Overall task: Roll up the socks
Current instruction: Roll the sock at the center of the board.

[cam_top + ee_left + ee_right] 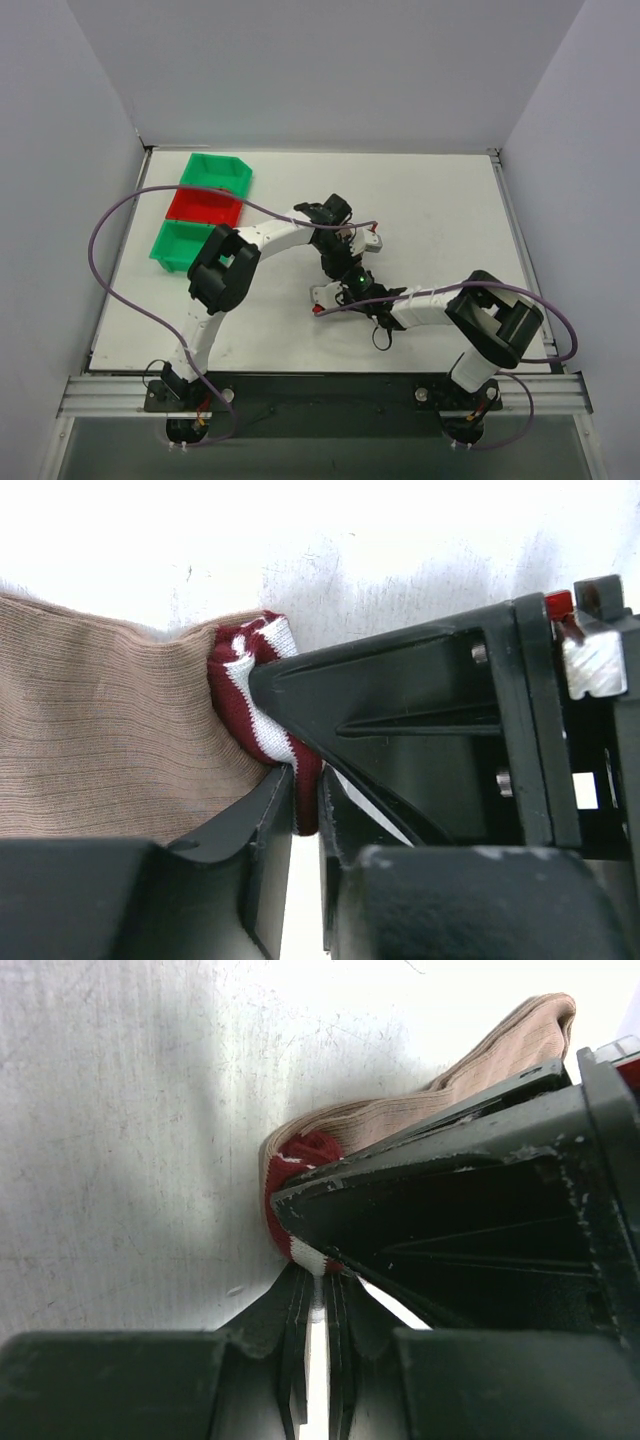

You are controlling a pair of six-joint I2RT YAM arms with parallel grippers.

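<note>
Left claw (305,795) and right claw (318,1272) both clamp the cuff (240,695) of the sock (110,740), so rolling could tug it loose.

White table (420,200), pale grey walls (320,70)

The top camera looks down from above and behind the arm bases over the whole table (440,210). Each wrist camera looks closely along its own fingers (250,840); both share the sock (100,740) cuff pinched between them.
</note>
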